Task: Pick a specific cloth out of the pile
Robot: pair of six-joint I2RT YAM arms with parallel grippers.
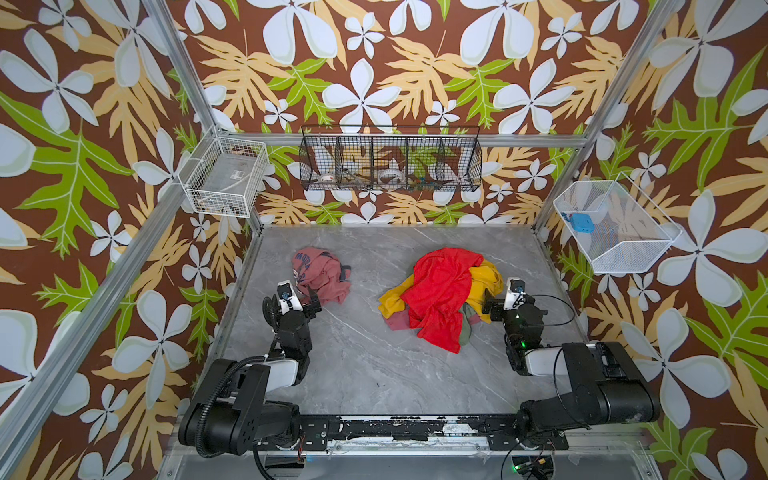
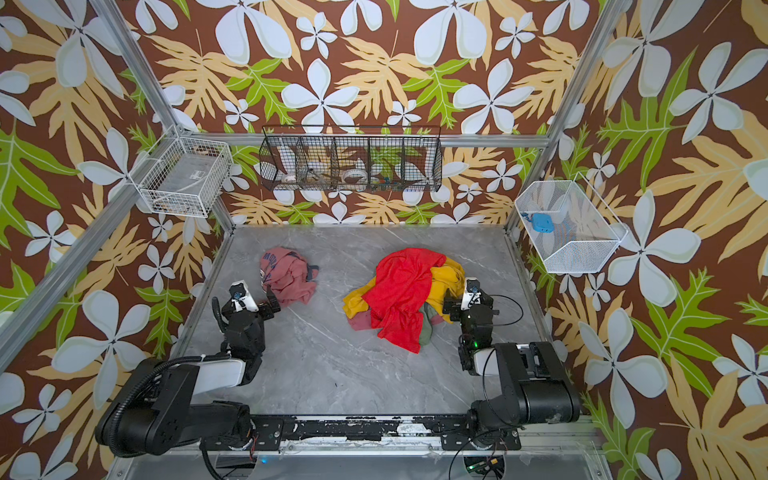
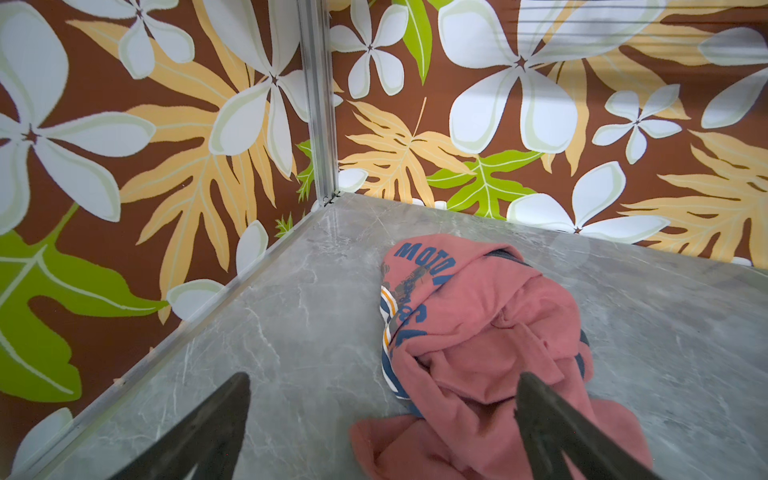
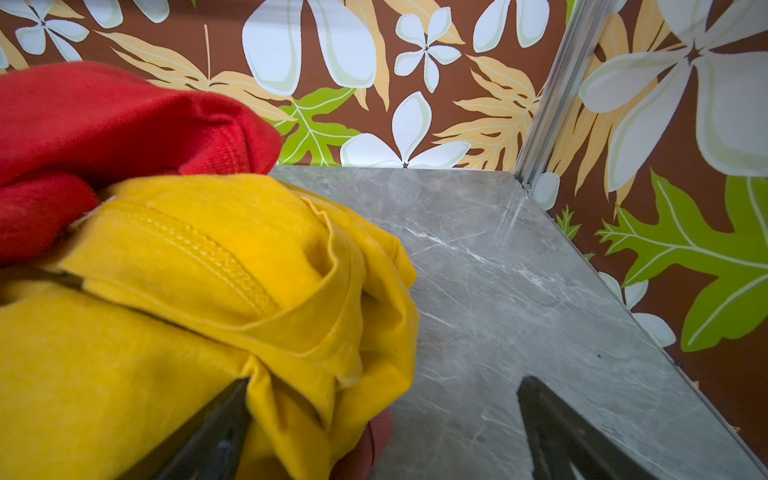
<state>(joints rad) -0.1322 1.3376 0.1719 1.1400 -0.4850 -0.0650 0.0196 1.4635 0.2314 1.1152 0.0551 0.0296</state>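
**Cloth apart from pile, both grippers open**

Grey marble-patterned tabletop (image 1: 374,365), both top views. The dusty-pink, blue-lettered soft cloth (image 1: 322,276) lies crumpled on the far left part of the table, well apart from the pile (image 1: 432,316) and touching none of it. In the left wrist view the cloth (image 3: 478,332) shows its dark blue print, a small pale graphic and a striped hem along one fold.

The heaped pile of soft cloths sits right of centre – the large bright red cloth (image 2: 403,286) is draped over the top, with mustard-yellow cloth (image 4: 208,270) at both sides and bits of pink and grey-green at the near edge.

Left gripper (image 3: 383,374): fingers spread wide, nothing between them. It is at the near edge of the cloth. One finger overlaps the pink fabric in the wrist view, though contact can't be told from here.

Right gripper (image 4: 385,379): fingers also spread, at the right side of the pile – one fingertip is against a fold of the mustard-yellow cloth, the other over bare tabletop. Nothing is pinched.
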